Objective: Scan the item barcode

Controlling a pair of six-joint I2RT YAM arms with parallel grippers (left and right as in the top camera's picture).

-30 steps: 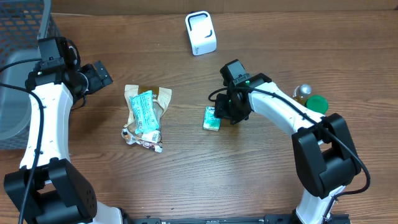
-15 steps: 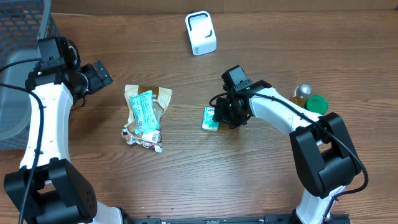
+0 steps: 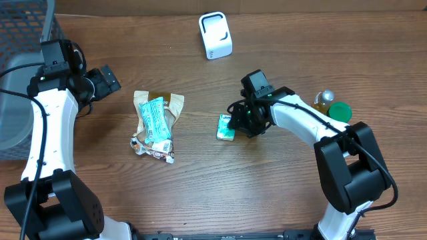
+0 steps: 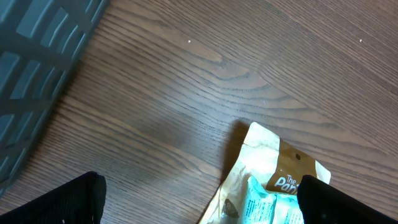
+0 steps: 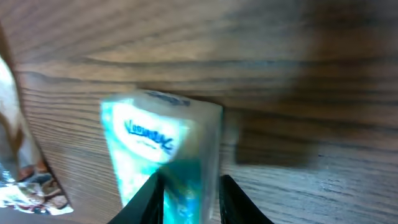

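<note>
Overhead: your right gripper [image 3: 233, 124] is closing on the small teal plastic tissue pack [image 3: 226, 128], well away from the white boxy scanner [image 3: 215, 35]. Left wrist: the left gripper [image 4: 205, 199] stands wide apart, empty. Right wrist: the pack's long axis runs out from between the fingers [image 5: 144, 194].

Right wrist view: the tissue pack [image 5: 158, 149] carries a blue script logo on a white patch toward 12 o'clock of its face. The logo is blurred and appears to read "Kleenex".

Left wrist view: the brown pouch [image 4: 277, 165], at 5 o'clock in the frame, shows white lettering, "The" above "Pon"; the remainder is hidden.

Overhead view: no print is legible.
</note>
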